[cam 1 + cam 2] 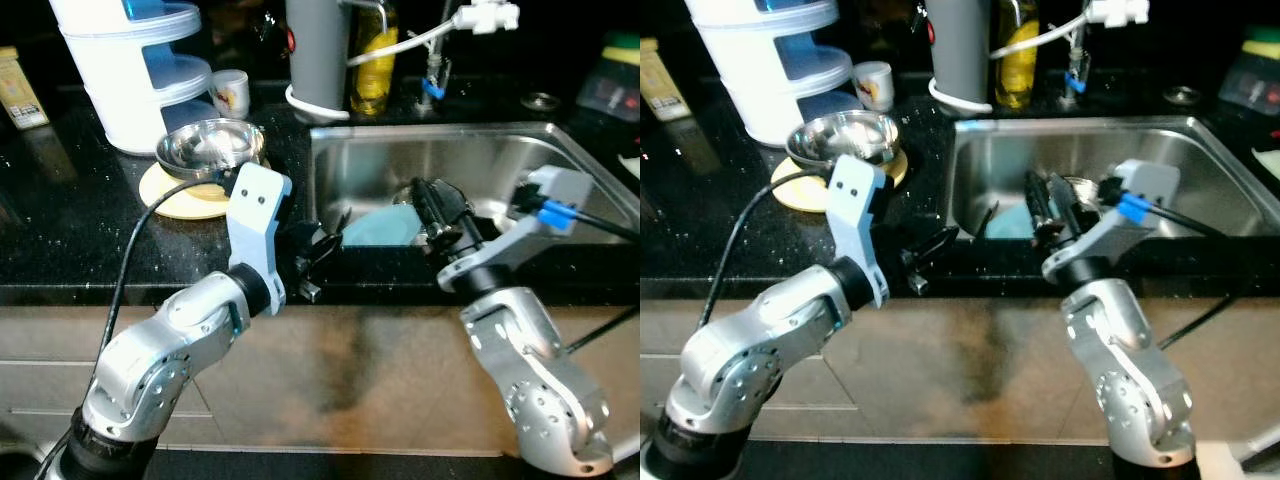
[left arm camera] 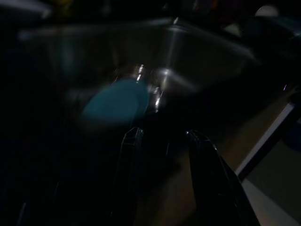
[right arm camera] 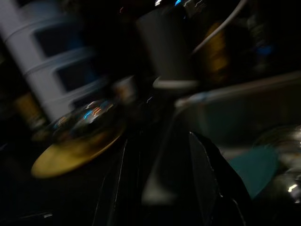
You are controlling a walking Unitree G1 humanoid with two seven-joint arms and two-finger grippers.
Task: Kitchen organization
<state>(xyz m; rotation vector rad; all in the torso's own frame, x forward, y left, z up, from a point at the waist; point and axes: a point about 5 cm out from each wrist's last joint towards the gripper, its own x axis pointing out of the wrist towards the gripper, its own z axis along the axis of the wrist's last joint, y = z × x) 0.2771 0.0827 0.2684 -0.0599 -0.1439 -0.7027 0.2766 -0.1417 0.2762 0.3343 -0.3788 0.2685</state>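
Lying in sink, teal plate sits btwn both empty, parted jaws.

Both eye views look forward and steeply down from head height onto a black counter and a steel sink, nearly the same scene, shifted slightly sideways between them. The left wrist view looks close along its two fingers into the sink at a teal object (dark, blurred). The right wrist view faces across the counter toward a steel bowl on a yellow plate, also seen from above.
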